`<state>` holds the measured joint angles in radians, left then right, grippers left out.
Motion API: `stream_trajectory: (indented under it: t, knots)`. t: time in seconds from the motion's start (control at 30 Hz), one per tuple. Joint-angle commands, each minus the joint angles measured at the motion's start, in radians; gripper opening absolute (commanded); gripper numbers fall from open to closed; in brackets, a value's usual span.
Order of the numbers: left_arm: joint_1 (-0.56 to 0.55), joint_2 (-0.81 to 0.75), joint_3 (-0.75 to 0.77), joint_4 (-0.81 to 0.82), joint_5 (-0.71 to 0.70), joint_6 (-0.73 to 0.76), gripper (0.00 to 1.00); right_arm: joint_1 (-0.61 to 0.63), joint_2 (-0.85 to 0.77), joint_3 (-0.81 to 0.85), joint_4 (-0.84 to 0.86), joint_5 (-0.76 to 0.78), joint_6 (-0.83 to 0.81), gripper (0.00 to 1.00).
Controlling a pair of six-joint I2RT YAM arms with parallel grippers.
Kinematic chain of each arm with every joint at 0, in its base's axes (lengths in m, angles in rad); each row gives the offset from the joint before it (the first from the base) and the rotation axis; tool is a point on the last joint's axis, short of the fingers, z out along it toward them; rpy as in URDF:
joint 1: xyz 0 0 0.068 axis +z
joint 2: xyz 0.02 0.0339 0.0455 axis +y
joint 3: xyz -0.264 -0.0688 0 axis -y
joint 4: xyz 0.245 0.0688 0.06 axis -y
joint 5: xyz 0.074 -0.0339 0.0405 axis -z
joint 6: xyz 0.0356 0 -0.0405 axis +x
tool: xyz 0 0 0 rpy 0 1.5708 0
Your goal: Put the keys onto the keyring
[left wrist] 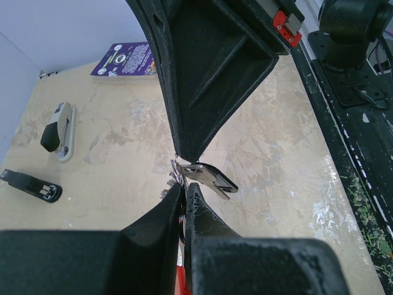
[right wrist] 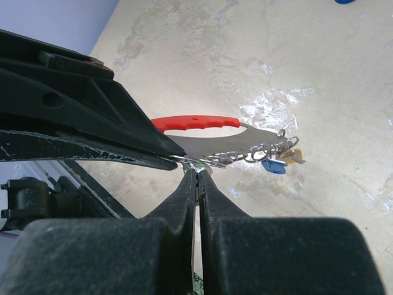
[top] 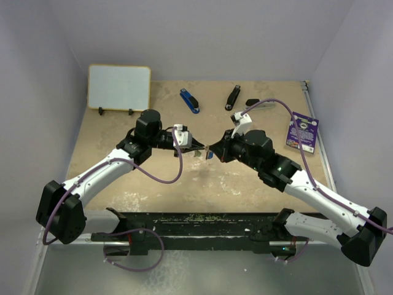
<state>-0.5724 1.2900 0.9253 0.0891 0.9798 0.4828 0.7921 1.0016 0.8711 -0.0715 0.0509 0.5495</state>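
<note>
Both grippers meet tip to tip above the middle of the table. My left gripper (top: 199, 147) (left wrist: 183, 185) is shut on the keyring (right wrist: 195, 163), a thin silver ring. A red fob (right wrist: 196, 123), a short chain (right wrist: 249, 153) and blue (right wrist: 273, 166) and yellow (right wrist: 296, 156) tags hang from it. My right gripper (top: 212, 150) (right wrist: 198, 171) is shut on a flat key (left wrist: 210, 178), whose metal end touches the ring. A sliver of green shows between the right fingers. Whether the key is threaded on the ring cannot be seen.
At the back of the table lie a blue stapler (top: 190, 101), a black stapler (top: 232, 97) and a grey stapler (top: 259, 105). A purple card (top: 302, 132) lies at the right. A whiteboard (top: 119, 87) stands at the back left.
</note>
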Motion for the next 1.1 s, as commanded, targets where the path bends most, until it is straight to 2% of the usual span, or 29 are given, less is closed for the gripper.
stream_trajectory:
  t: [0.0, 0.23, 0.43, 0.7, 1.07]
  knots:
    - [-0.008, -0.041, 0.035, 0.084, 0.019, 0.035, 0.03, 0.004, 0.005, 0.055, -0.037, 0.039, 0.004, 0.0]
    - [-0.021, -0.048, 0.034, 0.042, -0.024, 0.117, 0.04, 0.007, 0.025, 0.08, -0.072, 0.057, 0.008, 0.0]
    - [-0.024, -0.041, 0.036, 0.023, -0.063, 0.147, 0.04, 0.015, 0.006, 0.072, -0.032, 0.028, 0.001, 0.0]
    - [-0.024, -0.04, 0.032, 0.047, -0.078, 0.104, 0.04, 0.016, -0.028, 0.057, -0.031, 0.03, -0.004, 0.0]
    - [-0.024, -0.058, 0.022, 0.144, -0.009, 0.02, 0.04, 0.016, -0.007, 0.043, -0.014, 0.018, 0.004, 0.0]
